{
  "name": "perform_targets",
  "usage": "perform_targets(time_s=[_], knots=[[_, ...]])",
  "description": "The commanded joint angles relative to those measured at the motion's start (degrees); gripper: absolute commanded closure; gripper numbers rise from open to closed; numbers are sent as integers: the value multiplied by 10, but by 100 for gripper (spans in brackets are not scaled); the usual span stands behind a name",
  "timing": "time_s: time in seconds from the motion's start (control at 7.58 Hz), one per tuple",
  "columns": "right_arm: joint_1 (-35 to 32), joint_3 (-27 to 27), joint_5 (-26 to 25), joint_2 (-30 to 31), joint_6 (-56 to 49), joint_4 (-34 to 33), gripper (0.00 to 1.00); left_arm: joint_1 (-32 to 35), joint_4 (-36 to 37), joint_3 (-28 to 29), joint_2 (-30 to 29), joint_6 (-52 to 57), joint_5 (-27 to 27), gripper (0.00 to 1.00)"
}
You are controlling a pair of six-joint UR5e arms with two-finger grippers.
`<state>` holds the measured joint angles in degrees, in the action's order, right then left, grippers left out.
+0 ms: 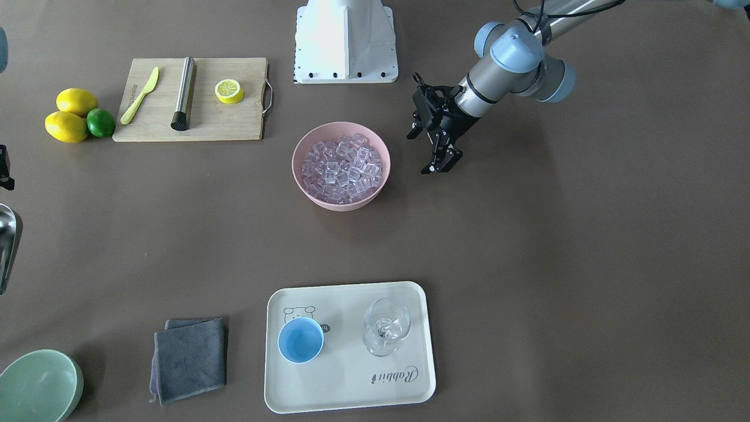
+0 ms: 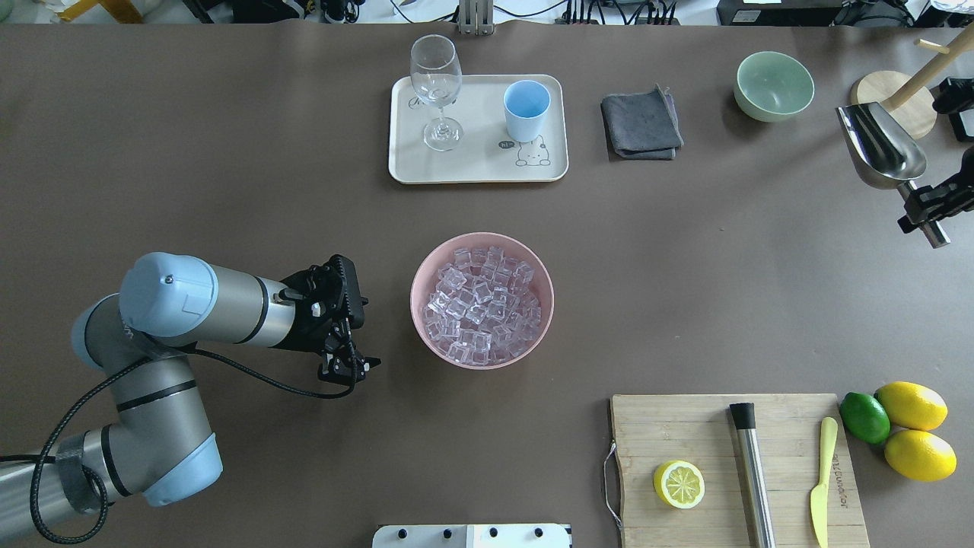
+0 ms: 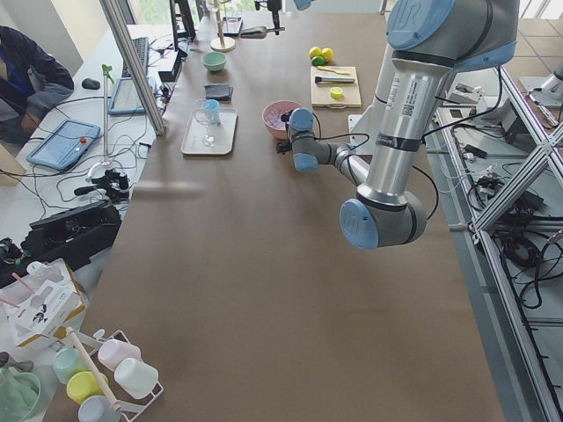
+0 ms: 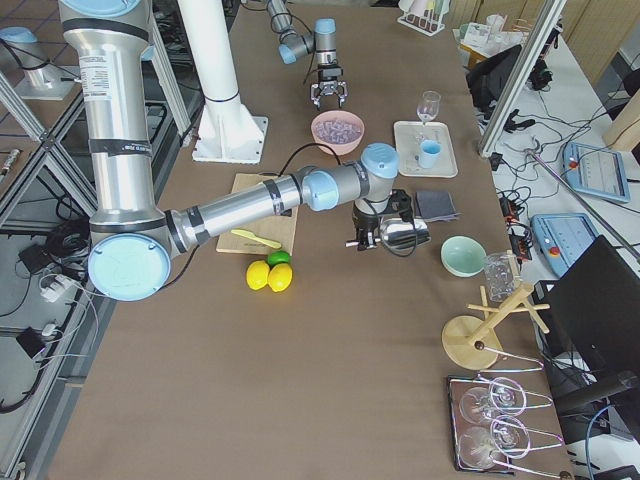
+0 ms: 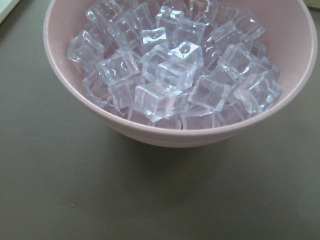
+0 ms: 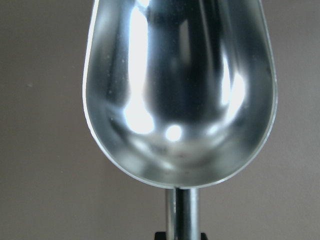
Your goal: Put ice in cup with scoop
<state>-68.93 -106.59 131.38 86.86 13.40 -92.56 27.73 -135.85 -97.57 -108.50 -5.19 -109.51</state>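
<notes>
Clear ice (image 2: pixel 483 304) cubes fill a pink bowl (image 2: pixel 420 268) at mid-table; the left wrist view looks down on the ice (image 5: pixel 175 75) from close by. The light-blue cup (image 2: pixel 526 109) stands upright on a cream tray (image 2: pixel 479 171) at the far side, and its inside (image 1: pixel 300 340) looks bare. My left gripper (image 2: pixel 350 367) hangs open beside the bowl on its left, holding nothing. At the far right edge my right gripper (image 2: pixel 924 207) is shut on the rod handle of the steel scoop (image 2: pixel 883 144). No ice lies in the scoop's trough (image 6: pixel 180 95).
A stemmed glass (image 2: pixel 436 84) shares the tray with the cup. To the right of the tray lie a grey cloth (image 2: pixel 641 123) and a green bowl (image 2: pixel 772 84). A cutting board (image 2: pixel 730 434) with a lemon half, steel cylinder and yellow knife sits near right, beside lemons and a lime (image 2: pixel 864 417).
</notes>
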Motion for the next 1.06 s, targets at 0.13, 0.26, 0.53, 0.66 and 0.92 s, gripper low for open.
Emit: perform_targets(time_s=[0.13, 0.26, 0.53, 0.66, 0.92], knots=[[10, -50, -21, -29, -253, -8, 100, -48, -17, 3, -8, 0, 80, 2], [21, -87, -53, -31, -307, -47, 100, -50, -17, 2, -9, -1, 80, 2], [105, -176, -182, -101, -413, -240, 100, -50, -17, 6, -11, -1, 80, 3], [146, -191, -223, -157, -434, -322, 100, -49, -27, 6, -15, -1, 81, 3], [201, -190, -273, -228, -456, -401, 100, -49, -28, 6, -21, -1, 81, 2]])
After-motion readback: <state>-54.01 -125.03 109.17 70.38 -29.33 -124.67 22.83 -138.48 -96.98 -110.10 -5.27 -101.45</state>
